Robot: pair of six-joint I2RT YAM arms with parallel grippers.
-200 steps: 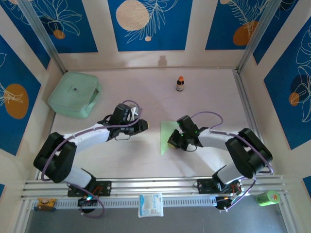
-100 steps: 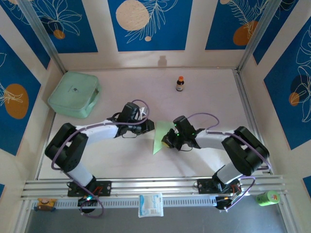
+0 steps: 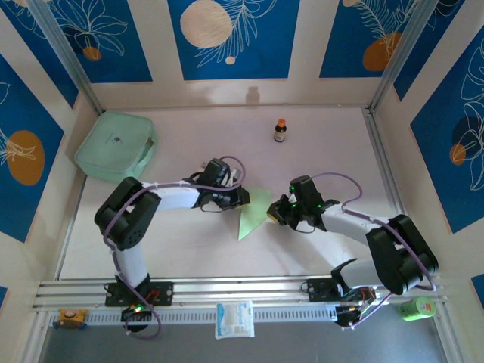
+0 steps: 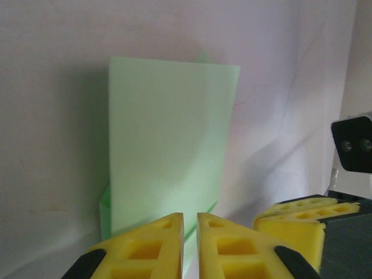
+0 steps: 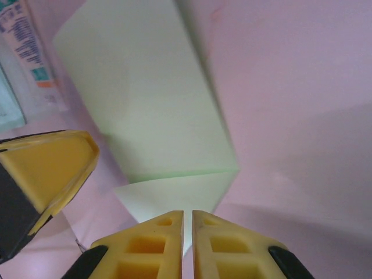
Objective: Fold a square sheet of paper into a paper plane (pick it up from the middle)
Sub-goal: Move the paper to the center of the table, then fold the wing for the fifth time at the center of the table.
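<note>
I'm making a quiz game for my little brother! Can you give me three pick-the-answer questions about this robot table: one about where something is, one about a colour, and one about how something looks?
1. Where is the mint-green rounded plastic box?
A) at the far left of the table
B) between the two arms
C) at the far right

2. What colour are the left gripper's fingers?
A) red
B) yellow
C) blue

3. How does the thin pale lime-green paper look?
A) a flat open square
B) folded, with creases
C) crumpled into a ball

Answers:
1 A, in the top view the box sits by the left wall.
2 B, the left wrist view shows them yellow.
3 B, both wrist views show a flap folded over.
</note>
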